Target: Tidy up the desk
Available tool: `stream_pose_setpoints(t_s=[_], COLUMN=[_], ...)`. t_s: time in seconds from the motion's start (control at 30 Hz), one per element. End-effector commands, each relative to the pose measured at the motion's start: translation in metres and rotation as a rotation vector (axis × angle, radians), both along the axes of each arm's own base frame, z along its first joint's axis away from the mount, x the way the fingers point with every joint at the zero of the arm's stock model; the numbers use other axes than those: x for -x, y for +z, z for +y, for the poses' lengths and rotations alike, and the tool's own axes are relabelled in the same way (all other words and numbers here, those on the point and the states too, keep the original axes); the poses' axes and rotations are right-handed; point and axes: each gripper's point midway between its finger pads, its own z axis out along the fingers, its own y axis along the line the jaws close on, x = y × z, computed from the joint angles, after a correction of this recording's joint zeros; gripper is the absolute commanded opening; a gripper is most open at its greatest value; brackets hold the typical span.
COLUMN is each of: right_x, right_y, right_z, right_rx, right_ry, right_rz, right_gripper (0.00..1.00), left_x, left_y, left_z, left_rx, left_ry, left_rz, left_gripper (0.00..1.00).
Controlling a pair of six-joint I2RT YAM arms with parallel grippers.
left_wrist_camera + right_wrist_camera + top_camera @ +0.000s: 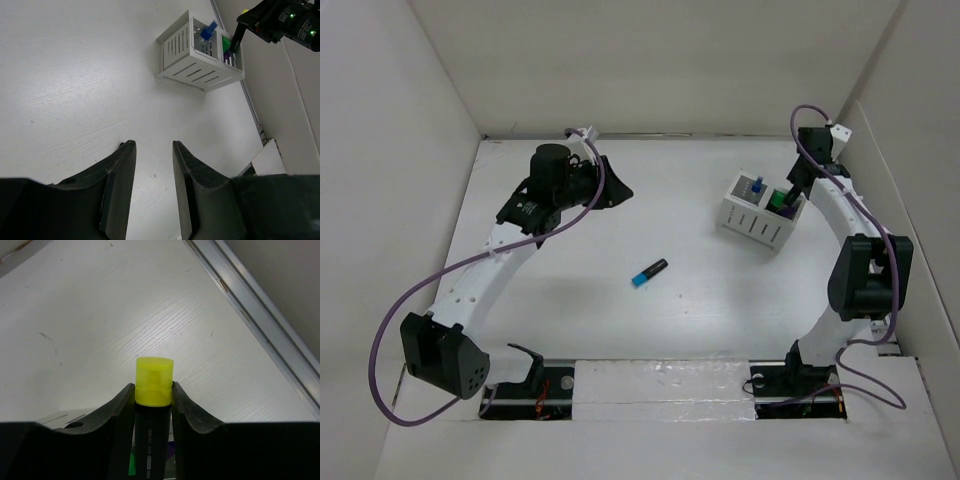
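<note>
Desk [650, 205]: matte white, finely grained; right gripper [153, 386] clamps yellow-capped highlighter [155, 371].

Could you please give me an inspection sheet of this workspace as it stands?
Surface: white desk, with a glossy strip along the near edge.
Job's things: organiser at far right, holding a blue marker, a green marker and a purple marker; yellow highlighter held in a gripper.
Clutter: loose marker with a blue cap, lying mid-desk.
Grippers: left gripper open and empty over bare desk; right gripper shut on the highlighter, at the organiser's right end.
Cables: purple left cable and right cable loop off the arms.
Surroundings: white walls on three sides.
</note>
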Motion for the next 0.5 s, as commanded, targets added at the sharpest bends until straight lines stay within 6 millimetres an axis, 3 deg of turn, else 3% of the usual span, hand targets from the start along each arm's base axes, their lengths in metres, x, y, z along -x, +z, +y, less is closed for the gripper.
stream_pose_setpoints(t_s=[0.0,0.07,0.37,0.47], right_x=[-0.001,0.002,0.021,0.027], right_y=[0.006,0.003,0.017,0.026], right_z=[0.002,0.01,0.014,0.02], right_rx=[0.043,0.052,0.055,0.051], right_ry=[-0.022,-0.016,-0.034,-0.006], right_rz=[-0.028,-0.017,-0.044,-0.063], right_gripper=[0.13,0.16,0.53,0.55], left_x=[-0.004,-0.003,0.006,0.009], left_y=[0.027,0.026,0.022,0.022], left_z=[-0.001,0.0,0.005,0.008], left_rx=[0.013,0.01,0.015,0.006], left_ry=[-0.011,-0.013,-0.017,-0.01], left_rz=[-0.074,-0.07,-0.059,-0.067], left_gripper=[0.32,0.32,0.32,0.32])
